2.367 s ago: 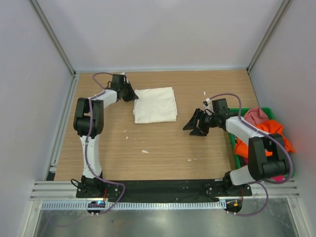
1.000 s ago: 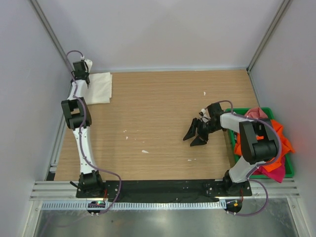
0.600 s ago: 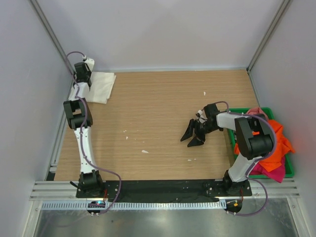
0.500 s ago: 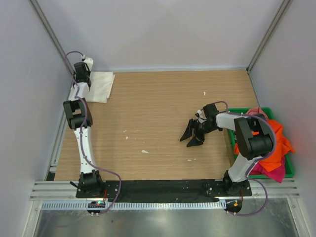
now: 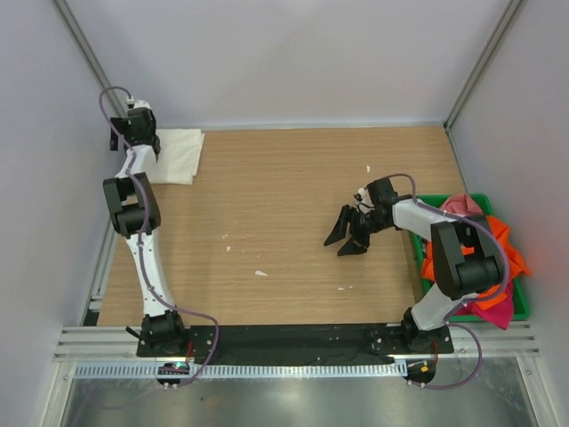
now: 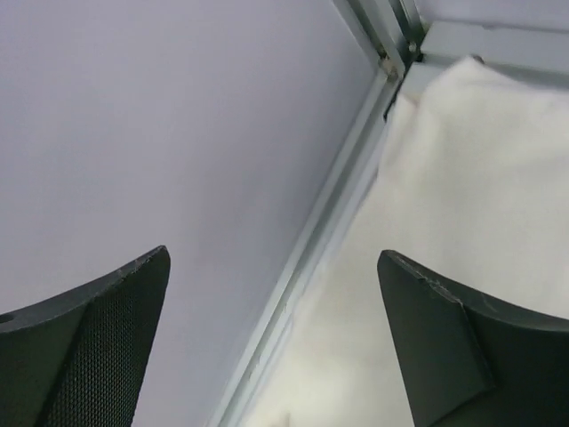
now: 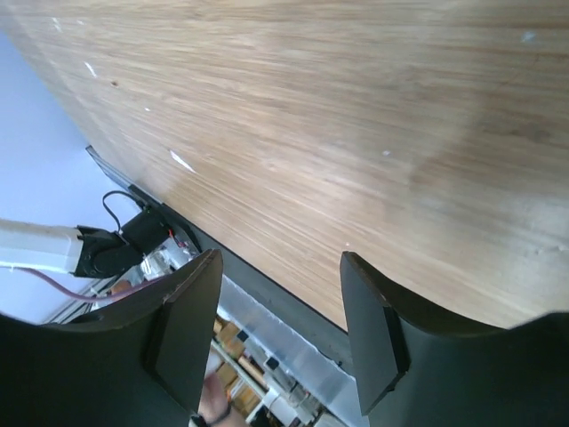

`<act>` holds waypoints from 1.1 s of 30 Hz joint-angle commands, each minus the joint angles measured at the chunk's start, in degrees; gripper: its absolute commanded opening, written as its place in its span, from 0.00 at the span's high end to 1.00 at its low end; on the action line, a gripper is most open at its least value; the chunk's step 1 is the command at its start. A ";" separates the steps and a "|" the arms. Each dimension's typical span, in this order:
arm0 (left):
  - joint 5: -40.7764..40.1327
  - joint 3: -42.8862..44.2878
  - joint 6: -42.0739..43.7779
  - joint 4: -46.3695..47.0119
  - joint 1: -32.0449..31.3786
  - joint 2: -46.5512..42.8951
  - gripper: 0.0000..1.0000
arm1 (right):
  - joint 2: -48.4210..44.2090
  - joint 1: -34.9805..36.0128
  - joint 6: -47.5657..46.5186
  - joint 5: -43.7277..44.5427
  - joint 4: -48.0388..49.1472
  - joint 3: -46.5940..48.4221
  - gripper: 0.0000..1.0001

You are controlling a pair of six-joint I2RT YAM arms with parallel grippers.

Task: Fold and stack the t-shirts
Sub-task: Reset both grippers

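Cream-white t-shirt [image 5: 178,157] lies folded in the tabletop's [image 5: 284,196] far-left corner, with the left claw [image 6: 273,267] wide and empty above it. That fold looks done. Next, the right claw [image 5: 345,238], also wide and empty, should fetch an orange t-shirt [image 5: 500,242] from the green bin [image 5: 481,197].

The cream-white t-shirt [image 5: 175,156] is showing plain, unpatterned cloth. The tabletop [image 5: 284,205] is showing light brown wood grain with white flecks. In the green bin [image 5: 481,197], an orange t-shirt [image 5: 498,238], a dusty pink t-shirt [image 5: 458,209] and a magenta t-shirt [image 5: 498,307] are showing. The left fingers [image 6: 89,347] and right fingers [image 7: 182,325] are showing black.
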 commanded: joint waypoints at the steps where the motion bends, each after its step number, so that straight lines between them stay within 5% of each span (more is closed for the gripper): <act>1: -6.26 -8.56 -8.93 -2.83 -5.10 -17.90 0.00 | -6.44 0.39 0.05 4.15 -4.56 3.59 0.38; 5: 5.84 -28.14 -30.60 -8.32 -11.24 -36.35 0.00 | -10.22 0.39 1.02 8.38 -5.45 3.77 0.34; 11: 32.73 -58.48 -44.88 -5.60 -24.61 -64.45 0.00 | -17.77 0.30 3.91 14.53 -1.24 -1.49 0.13; 17: 58.93 -88.63 -62.99 12.93 -25.23 -92.67 0.00 | -26.92 0.04 10.07 12.53 9.39 -13.62 0.01; 20: 63.17 -101.86 -74.41 24.17 -25.32 -103.42 0.00 | -31.12 -0.14 13.14 10.59 16.05 -19.68 0.00; 24: 56.33 -118.30 -91.46 29.10 -25.23 -131.22 0.00 | -39.21 -0.14 20.69 7.96 26.59 -31.70 0.00; 27: 54.81 -121.61 -97.64 19.58 -25.15 -149.18 0.00 | -44.91 -0.05 27.81 6.72 33.72 -38.04 0.00; 30: 58.43 -120.82 -101.57 30.55 -25.06 -141.78 0.00 | -54.56 0.21 32.30 6.89 34.10 -41.66 0.00; 32: 54.06 -128.71 -112.77 44.00 -25.15 -142.29 0.00 | -61.35 0.39 36.85 6.54 34.63 -45.70 0.00; 33: 52.30 -129.08 -113.19 41.63 -25.23 -143.87 0.00 | -68.86 0.39 38.53 6.19 34.98 -47.63 0.00</act>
